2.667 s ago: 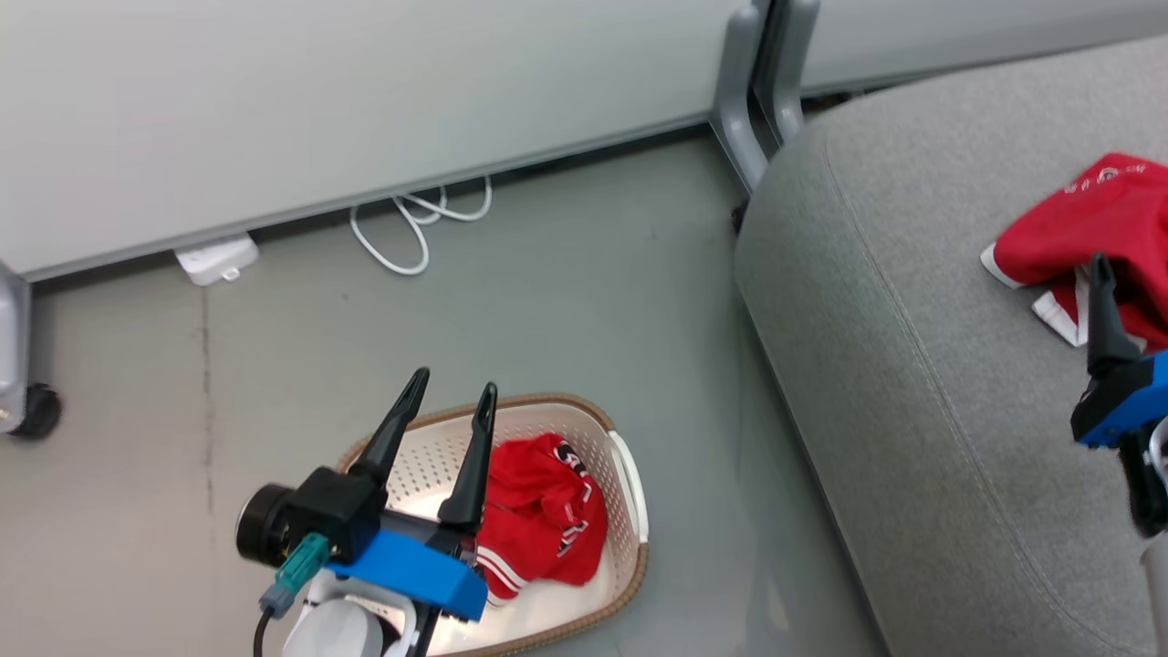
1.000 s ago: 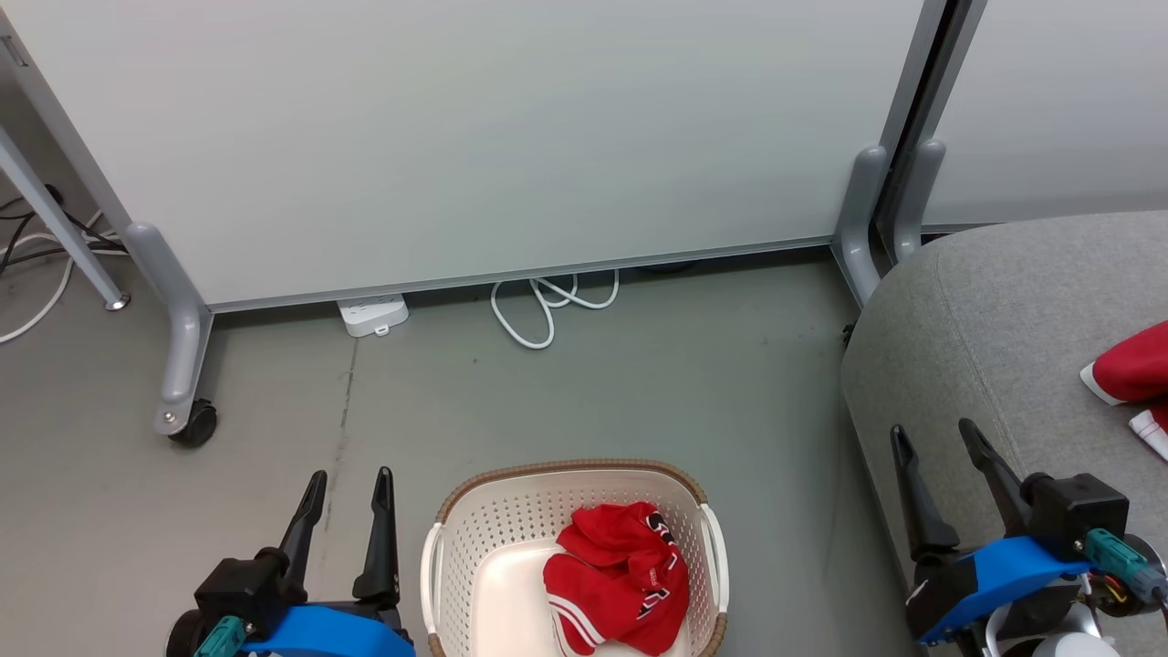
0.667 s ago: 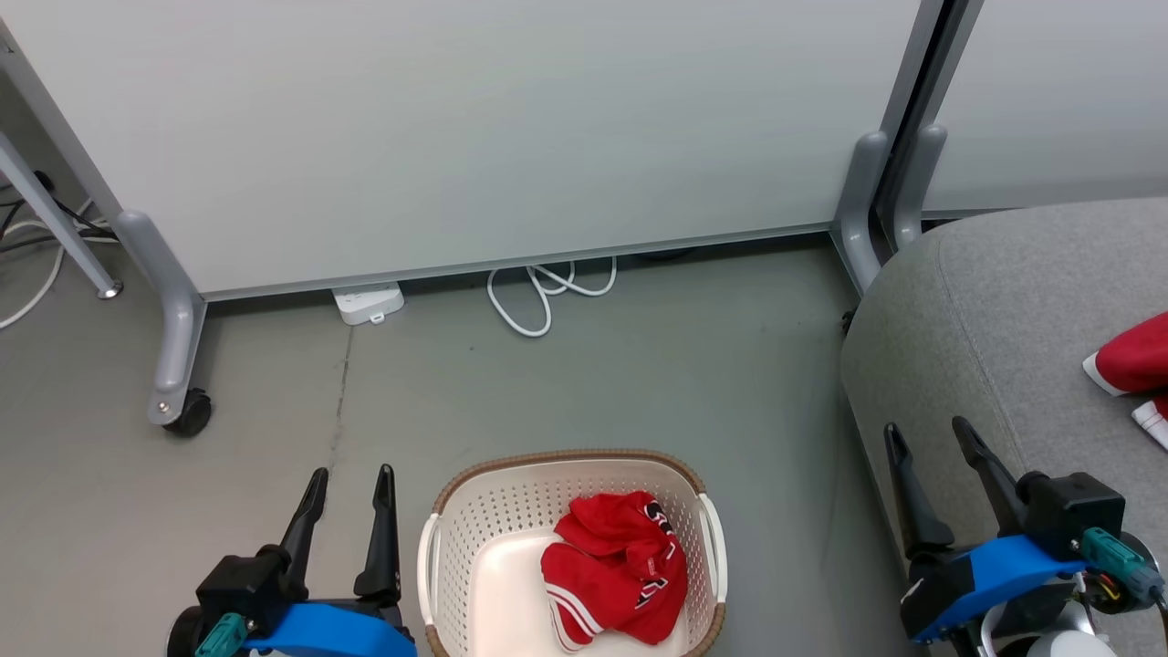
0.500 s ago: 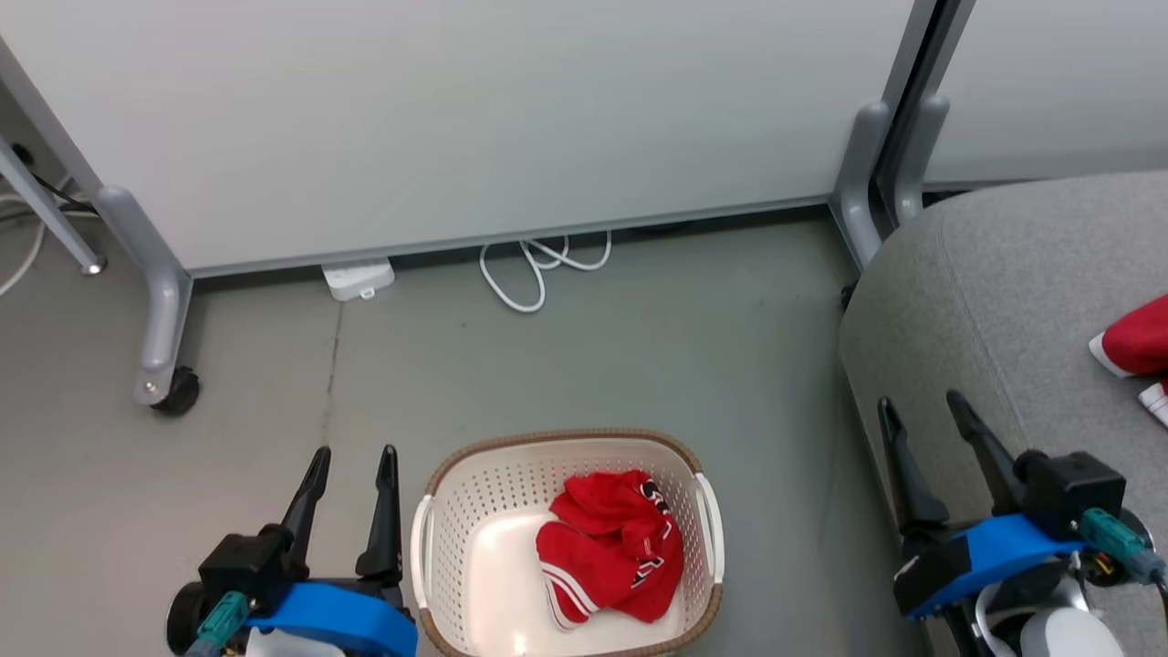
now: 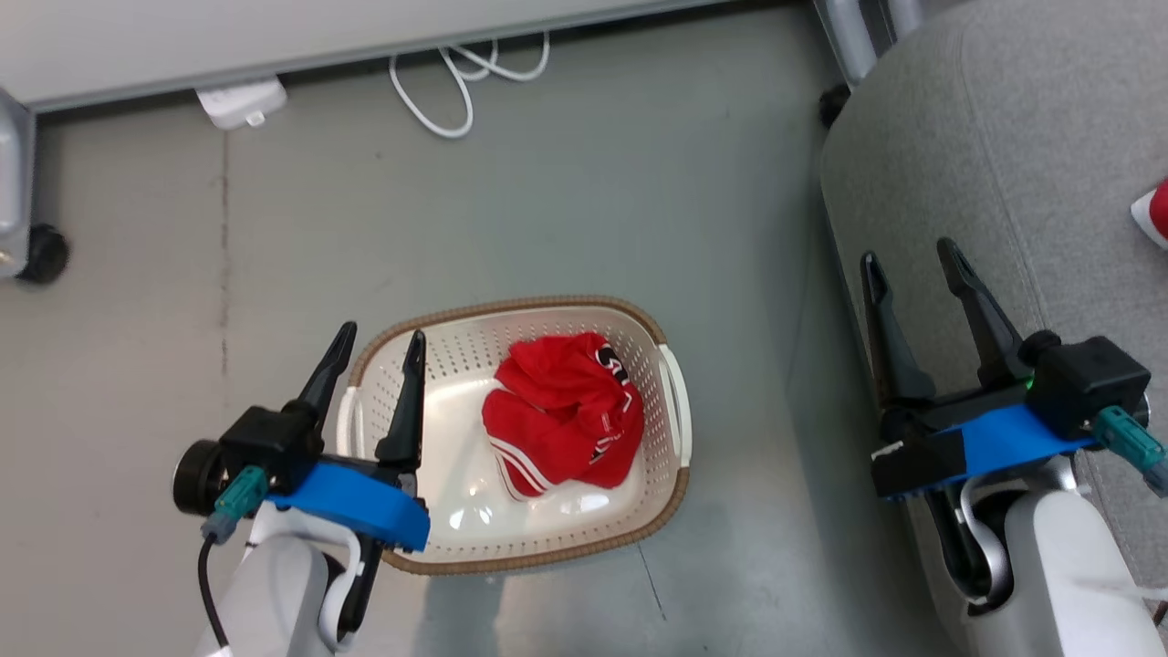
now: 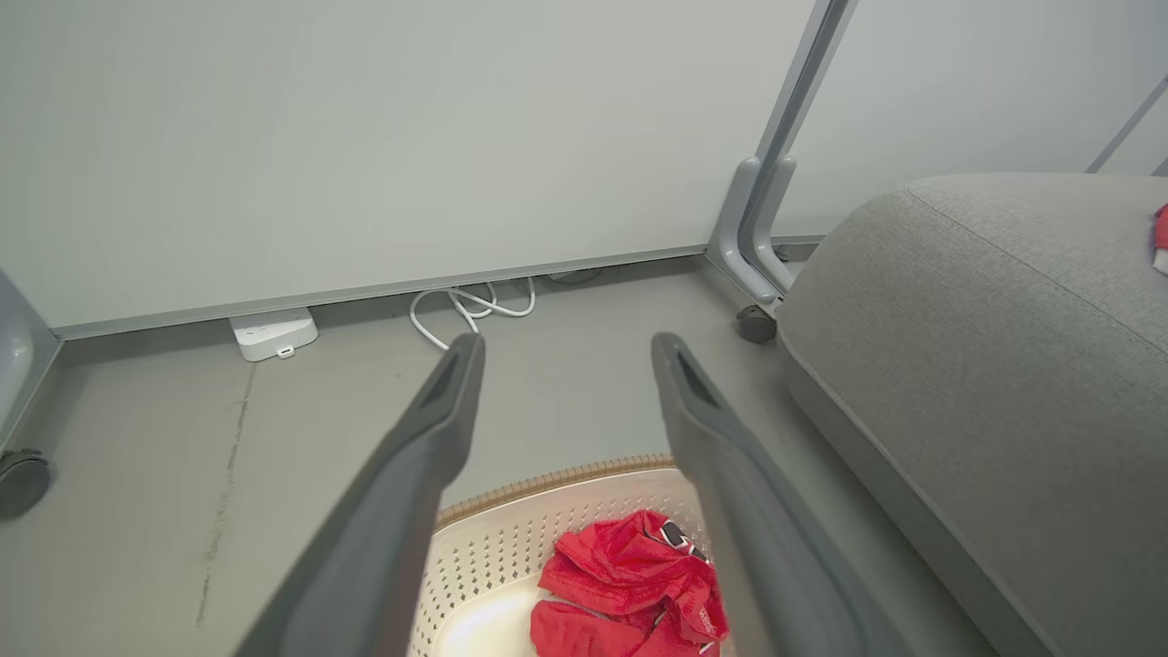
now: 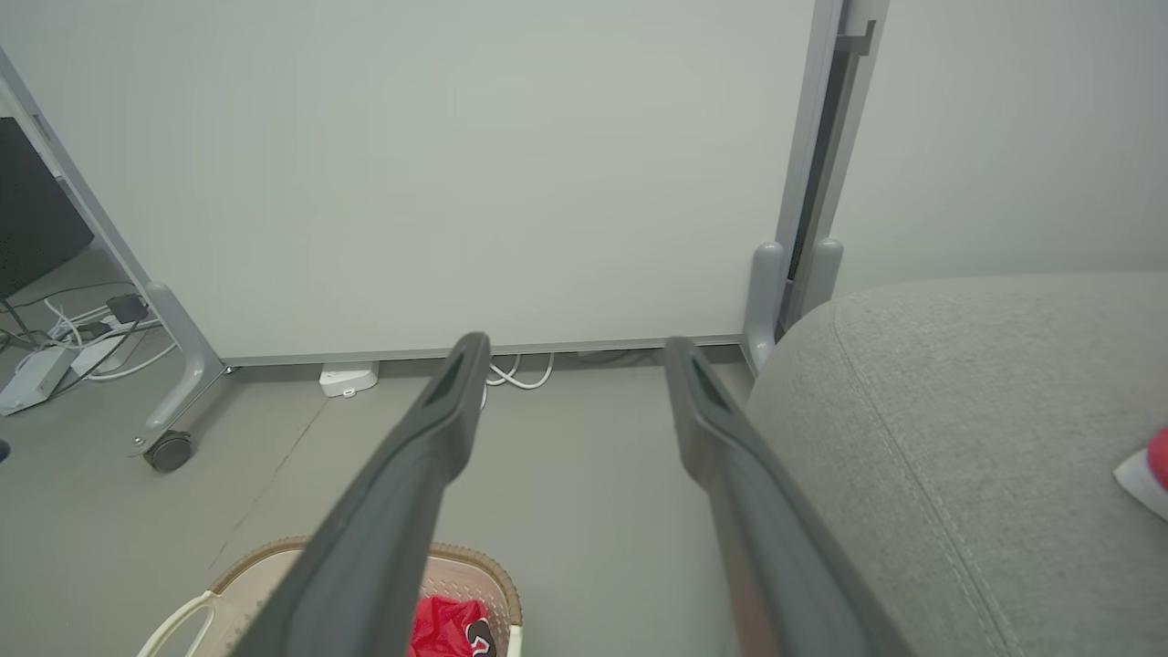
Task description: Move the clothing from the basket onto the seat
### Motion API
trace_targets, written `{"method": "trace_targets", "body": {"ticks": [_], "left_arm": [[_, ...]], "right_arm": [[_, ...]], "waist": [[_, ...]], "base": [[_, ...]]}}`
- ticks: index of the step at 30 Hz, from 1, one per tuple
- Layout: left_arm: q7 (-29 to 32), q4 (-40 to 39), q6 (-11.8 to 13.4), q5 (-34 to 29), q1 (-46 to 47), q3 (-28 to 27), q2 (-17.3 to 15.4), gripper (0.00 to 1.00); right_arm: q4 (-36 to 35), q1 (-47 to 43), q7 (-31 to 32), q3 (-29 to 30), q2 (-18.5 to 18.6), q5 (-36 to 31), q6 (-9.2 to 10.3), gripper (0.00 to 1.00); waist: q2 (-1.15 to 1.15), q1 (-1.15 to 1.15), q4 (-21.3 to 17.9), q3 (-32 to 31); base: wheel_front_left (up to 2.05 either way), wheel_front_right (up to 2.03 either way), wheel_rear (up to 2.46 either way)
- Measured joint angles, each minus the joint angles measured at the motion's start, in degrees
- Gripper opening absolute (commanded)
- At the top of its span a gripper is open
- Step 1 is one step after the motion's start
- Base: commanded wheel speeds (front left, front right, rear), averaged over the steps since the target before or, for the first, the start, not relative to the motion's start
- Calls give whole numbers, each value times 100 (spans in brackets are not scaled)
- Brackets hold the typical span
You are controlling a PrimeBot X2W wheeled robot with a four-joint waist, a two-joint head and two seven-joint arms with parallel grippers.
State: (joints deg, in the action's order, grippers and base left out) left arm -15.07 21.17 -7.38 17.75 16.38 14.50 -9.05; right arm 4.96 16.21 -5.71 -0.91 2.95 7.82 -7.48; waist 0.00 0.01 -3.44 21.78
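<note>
A crumpled red garment [image 5: 563, 418] [image 6: 630, 591] [image 7: 447, 628] with white stripes lies inside the cream basket [image 5: 511, 543] [image 6: 511, 497] [image 7: 237, 570] on the floor. A corner of a second red-and-white garment [image 5: 1153, 212] [image 7: 1150, 474] [image 6: 1160, 239] rests on the grey seat [image 5: 1004, 137] [image 6: 985, 301] [image 7: 958, 401] at the right. My left gripper [image 5: 381, 333] [image 6: 564, 341] hangs open over the basket's left rim, empty. Above the seat's left edge my right gripper [image 5: 911, 249] [image 7: 575, 341] is open and holds nothing.
A pale partition wall [image 6: 365, 137] [image 7: 456, 164] stands behind, on wheeled grey feet [image 5: 41, 254] [image 6: 756, 321]. A white power strip [image 5: 240, 100] and looped white cable [image 5: 456, 78] lie on the grey floor at its base. More cables [image 7: 82, 338] lie at the far left.
The head camera has tilted down, so the basket now sits mid-frame and most of the wall has slid out of the top. Both grippers stay open; the left one now overlaps the basket's left rim.
</note>
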Motion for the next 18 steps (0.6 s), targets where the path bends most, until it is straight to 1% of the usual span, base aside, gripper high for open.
{"method": "trace_targets", "body": {"ticks": [4, 10, 18], "left_arm": [[1, 261, 0, 51, 539, 356, -131, 100], [1, 715, 0, 96, 1287, 1036, -286, 100], [7, 1801, 0, 468, 1896, 2065, -553, 100]], "right_arm": [[-64, 384, -63, -108, -1, -13, -1, 100], [-177, 818, -152, -213, 1, -18, -1, 100], [-87, 1150, -352, -548, 1, 168, -1, 100]], "waist": [[0, 1, -182, 571], [0, 1, -501, 1370], [0, 1, -990, 2129]], "base": [[0, 0, 0], [0, 0, 0], [0, 0, 0]]}}
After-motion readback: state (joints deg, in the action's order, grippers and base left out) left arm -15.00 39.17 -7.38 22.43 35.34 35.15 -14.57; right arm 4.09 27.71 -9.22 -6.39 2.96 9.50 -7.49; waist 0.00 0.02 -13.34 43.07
